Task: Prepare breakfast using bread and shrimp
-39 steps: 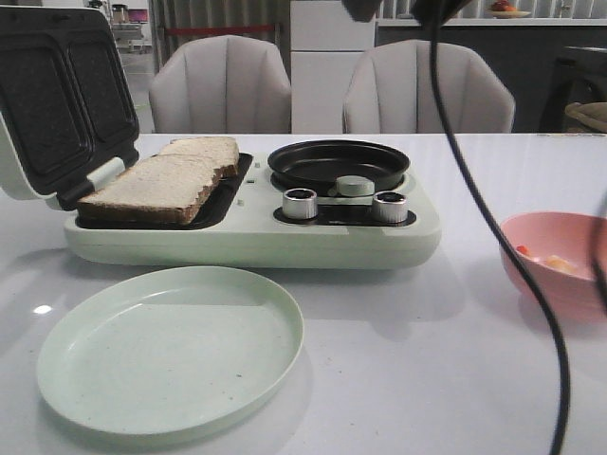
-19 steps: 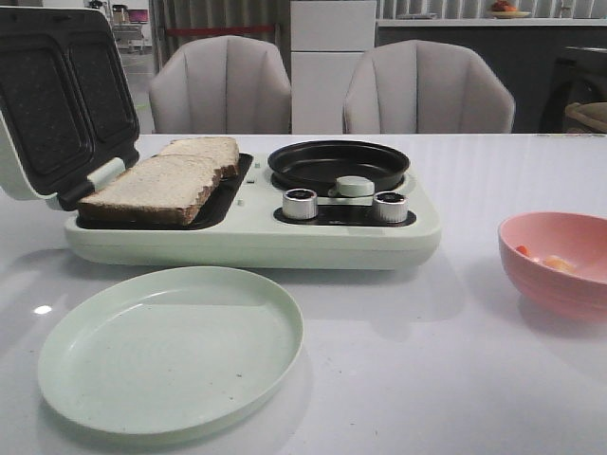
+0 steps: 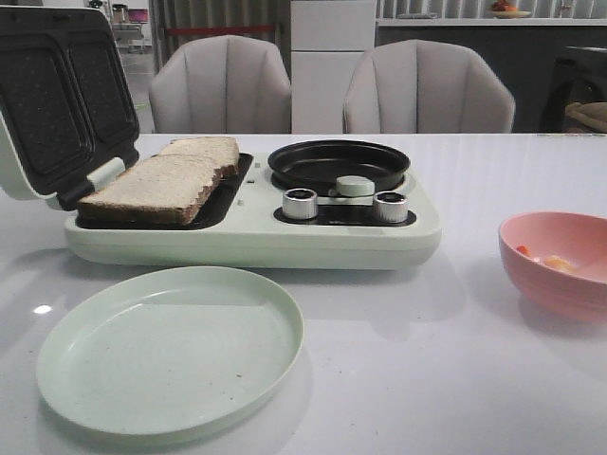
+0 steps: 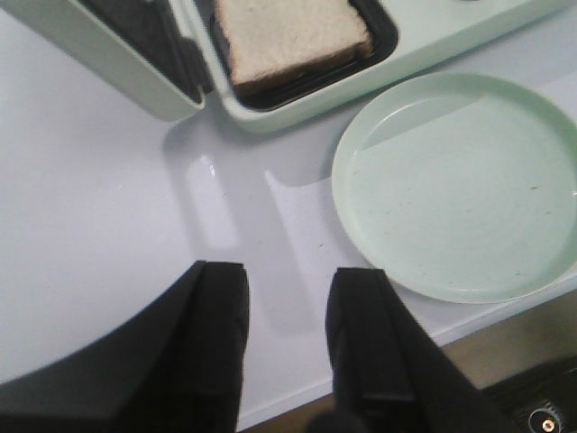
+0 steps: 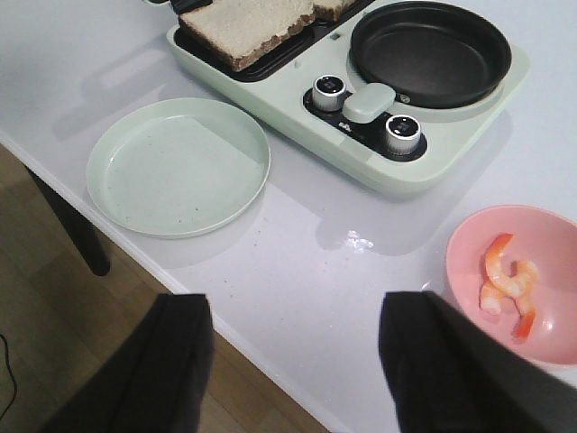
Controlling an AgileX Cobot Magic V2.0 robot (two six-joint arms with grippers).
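Two slices of bread (image 3: 169, 177) lie side by side on the lower grill plate of the open pale green breakfast maker (image 3: 247, 237); they also show in the left wrist view (image 4: 290, 38) and the right wrist view (image 5: 250, 22). The shrimp (image 5: 508, 286) lie in a pink bowl (image 3: 560, 261) at the right. My left gripper (image 4: 287, 280) is open and empty above the table's near edge, beside the plate. My right gripper (image 5: 296, 311) is partly open and empty over the table's near edge, next to the bowl. Neither gripper shows in the front view.
An empty pale green plate (image 3: 171, 349) sits in front of the breakfast maker. The maker's black round pan (image 3: 339, 164) is empty, with two knobs (image 3: 300, 203) before it. Its lid (image 3: 57, 95) stands open at the left. Two chairs (image 3: 427, 87) stand behind the table.
The dark arm and cable that hung across the right of the front view one second ago have left it. Bread, plate and bowl have not moved.
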